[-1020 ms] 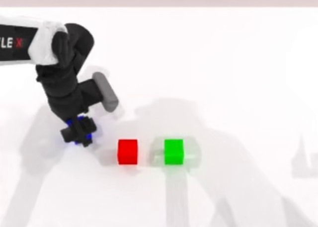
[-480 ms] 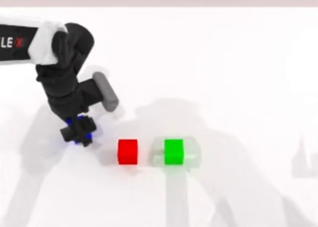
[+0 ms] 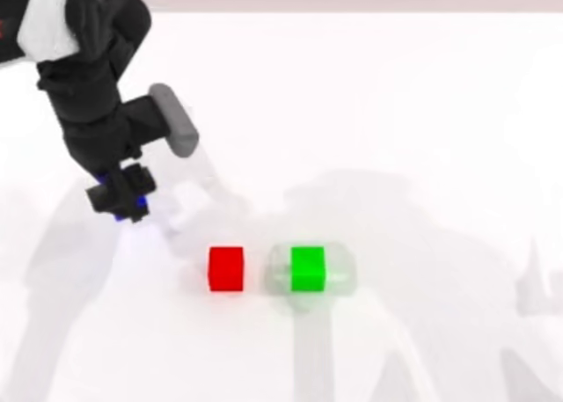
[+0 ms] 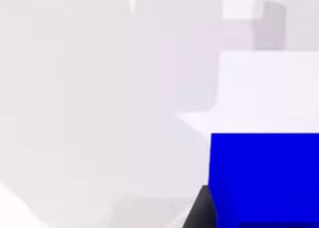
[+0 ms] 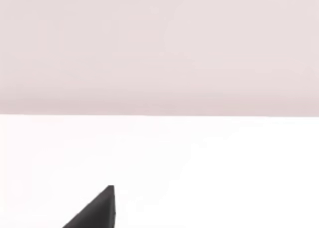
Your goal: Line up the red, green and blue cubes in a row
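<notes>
Left gripper (image 3: 121,200) pinches the blue cube (image 4: 264,178) by its flat sides, up and left of the red cube (image 3: 226,268) and green cube (image 3: 308,268); it looks small, hard and light, maybe slippery.

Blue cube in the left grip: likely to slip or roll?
The blue cube shows flat faces and square edges, so it probably won't roll and should sit stable once set down. The left gripper is shut on it, above the table. Its plain, smooth-looking surface could slip under a weak squeeze.
</notes>
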You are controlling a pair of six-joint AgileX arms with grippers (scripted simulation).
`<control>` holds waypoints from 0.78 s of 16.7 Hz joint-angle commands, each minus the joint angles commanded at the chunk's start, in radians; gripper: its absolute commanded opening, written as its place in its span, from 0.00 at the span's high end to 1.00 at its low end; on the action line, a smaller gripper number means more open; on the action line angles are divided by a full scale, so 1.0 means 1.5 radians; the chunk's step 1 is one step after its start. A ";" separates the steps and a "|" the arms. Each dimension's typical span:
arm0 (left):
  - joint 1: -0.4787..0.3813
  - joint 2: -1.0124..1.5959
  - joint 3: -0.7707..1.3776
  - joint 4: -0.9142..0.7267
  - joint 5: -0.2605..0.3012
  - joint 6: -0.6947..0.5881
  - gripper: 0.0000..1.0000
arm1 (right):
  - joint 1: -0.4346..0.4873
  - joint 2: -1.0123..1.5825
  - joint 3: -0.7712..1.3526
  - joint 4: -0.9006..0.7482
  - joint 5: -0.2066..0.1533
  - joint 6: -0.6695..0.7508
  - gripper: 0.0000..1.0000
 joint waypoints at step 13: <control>-0.132 0.118 0.206 -0.097 0.001 -0.019 1.00 | 0.000 0.000 0.000 0.000 0.000 0.000 0.00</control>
